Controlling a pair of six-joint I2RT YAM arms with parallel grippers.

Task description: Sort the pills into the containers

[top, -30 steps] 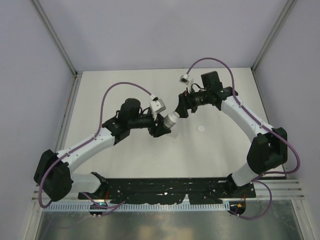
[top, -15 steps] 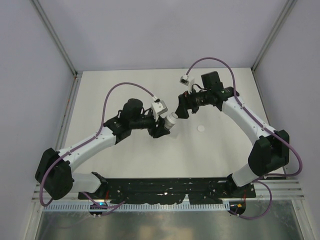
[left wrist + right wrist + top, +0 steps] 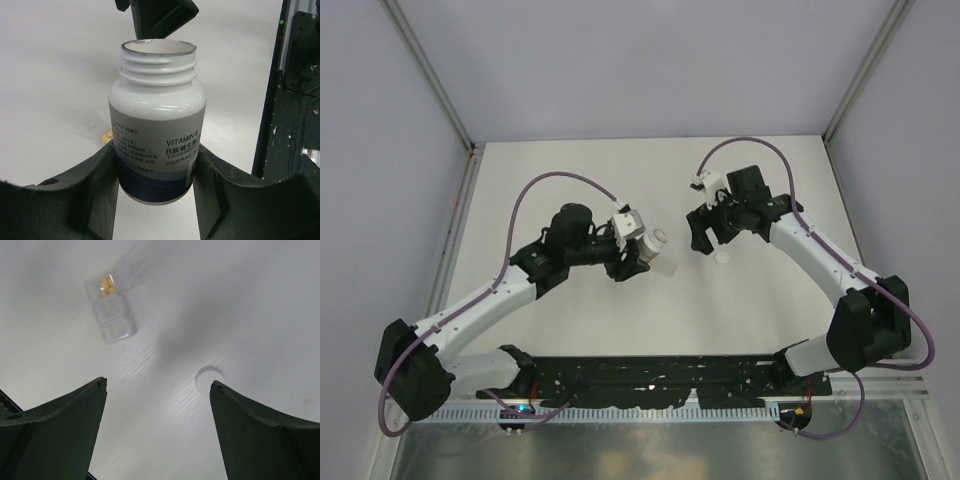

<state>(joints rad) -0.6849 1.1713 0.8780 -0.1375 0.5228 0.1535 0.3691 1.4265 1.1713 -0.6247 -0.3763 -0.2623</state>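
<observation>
I hold the bottle point(image 3: 157, 115) in my left gripper point(image 3: 156, 167). The jaws are part-way closed on the lower body, across the label. The threaded mouth is uncapped and points to the top of the left wrist view. My right gripper point(image 3: 159, 385) stands wide open with nothing between its fingers, hanging over the table point(image 3: 570, 180) just right of centre in the top view.

The bottle looks like rigid, glossy plastic, and I judge it light. Being round and smooth, it could twist or slip in a loose grip, so a hold across the middle of the body suits it better than one at the threads. I cannot tell what is inside.

The compartment box sits in the upper left of the right wrist view, with the pills point(image 3: 106, 285) as a few orange specks in its far end. It seems clear and rigid. I would pinch it by an edge away from the pills and tip it rather than chase such tiny pieces one by one, since they would roll and scatter.

A white disc point(image 3: 208, 378), probably the cap, rests on the table right of centre in that view.

The surface is pale, smooth and faintly ribbed, so the box may slide when nudged. Plain walls point(image 3: 620, 60) close off three sides. The table offers room, but my two grippers are near each other mid-frame.
</observation>
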